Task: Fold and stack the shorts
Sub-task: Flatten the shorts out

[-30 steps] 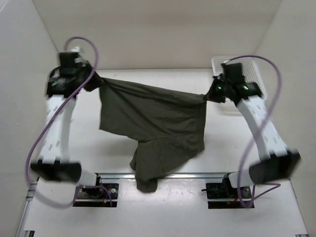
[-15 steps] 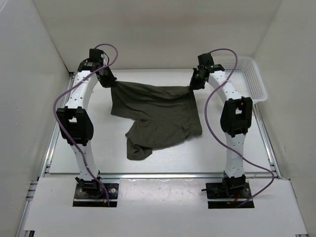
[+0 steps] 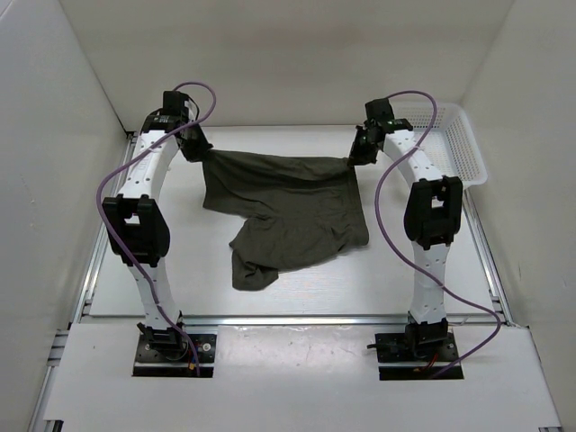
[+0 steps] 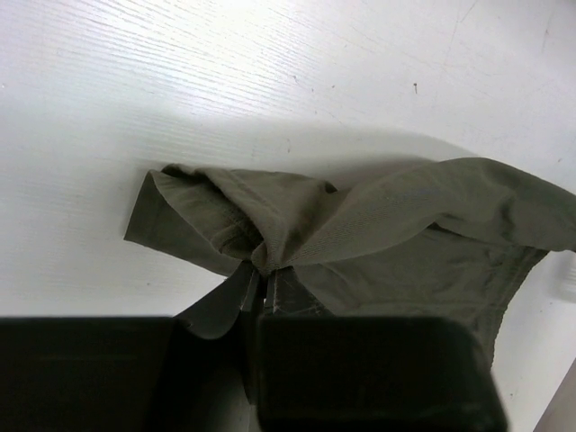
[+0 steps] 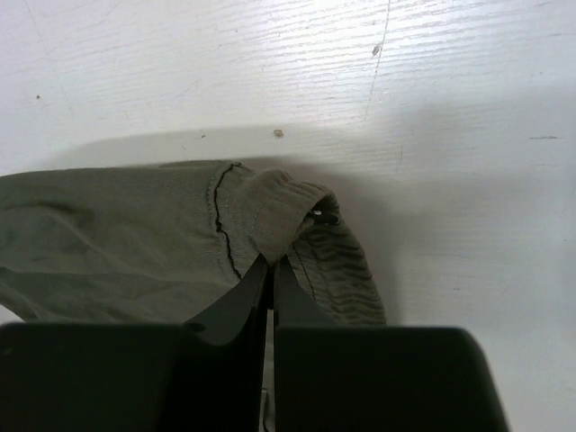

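The dark olive-green shorts [image 3: 283, 207] lie spread on the white table, waistband at the right side, one leg bunched toward the near left. My left gripper [image 3: 200, 150] is shut on the far corner of a leg's hem; the left wrist view shows its tips [image 4: 263, 274] pinching bunched fabric [image 4: 360, 234]. My right gripper [image 3: 355, 157] is shut on the far right corner; the right wrist view shows its tips [image 5: 271, 263] clamping the ribbed waistband [image 5: 288, 211]. Both grippers are raised above the table.
A white basket [image 3: 450, 139] stands at the far right, just beyond my right arm. White walls close in the table on the left, back and right. The arm bases sit at the near edge.
Both arms swung the shorts forward and down from hanging in the air onto the far part of the table. In the last half second little changed.
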You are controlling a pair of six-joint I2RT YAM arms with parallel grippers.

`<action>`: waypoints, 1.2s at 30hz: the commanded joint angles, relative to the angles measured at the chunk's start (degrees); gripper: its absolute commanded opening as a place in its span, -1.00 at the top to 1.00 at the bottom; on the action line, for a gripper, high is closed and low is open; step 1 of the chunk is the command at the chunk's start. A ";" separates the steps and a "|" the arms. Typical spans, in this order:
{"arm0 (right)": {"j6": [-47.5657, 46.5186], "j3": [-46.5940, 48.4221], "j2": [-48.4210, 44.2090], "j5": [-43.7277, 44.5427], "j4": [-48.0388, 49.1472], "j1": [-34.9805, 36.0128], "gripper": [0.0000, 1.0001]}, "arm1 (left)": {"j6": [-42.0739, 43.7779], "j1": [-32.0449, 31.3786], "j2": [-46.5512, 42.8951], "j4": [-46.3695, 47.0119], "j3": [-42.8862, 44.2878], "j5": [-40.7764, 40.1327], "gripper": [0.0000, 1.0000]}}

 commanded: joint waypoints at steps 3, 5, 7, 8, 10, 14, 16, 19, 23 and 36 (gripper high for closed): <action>-0.40 7.23 1.59 -0.73 0.48 -1.22 0.98 | 0.96 0.45 -0.31 0.52 3.46 0.18 0.78; 0.12 9.88 3.01 -1.43 -0.04 -1.83 1.00 | 0.96 0.45 1.55 0.52 5.49 0.70 0.78; 0.12 12.70 4.06 -1.44 -0.58 -1.84 1.00 | 0.96 0.45 3.58 0.52 7.87 1.23 0.78; 0.12 13.23 4.07 -2.05 -0.58 -1.84 1.00 | 0.96 0.45 4.10 0.52 8.39 1.23 0.78; -0.49 14.64 4.68 -2.66 -0.58 -1.84 0.73 | 0.96 0.45 5.60 0.52 10.06 2.10 0.78; -1.11 14.56 3.56 -5.03 -1.10 -1.84 -0.35 | 1.49 1.07 10.17 -2.80 16.30 5.00 -0.19; -1.11 9.74 0.22 -5.04 0.73 -1.84 -0.40 | 2.10 1.60 8.87 -4.75 17.01 4.49 -0.81; 0.12 -1.12 -10.14 -2.85 5.39 -1.84 -0.43 | 2.80 0.98 1.78 -4.75 11.86 0.64 -1.00; 1.62 -17.49 -26.49 -2.84 7.60 -1.84 -0.26 | 4.73 -1.56 -11.33 -4.75 -2.64 -0.52 -0.90; 8.11 -60.76 -47.35 -11.01 12.25 -2.36 0.00 | -7.30 -19.04 -40.54 3.68 -56.27 7.38 -0.27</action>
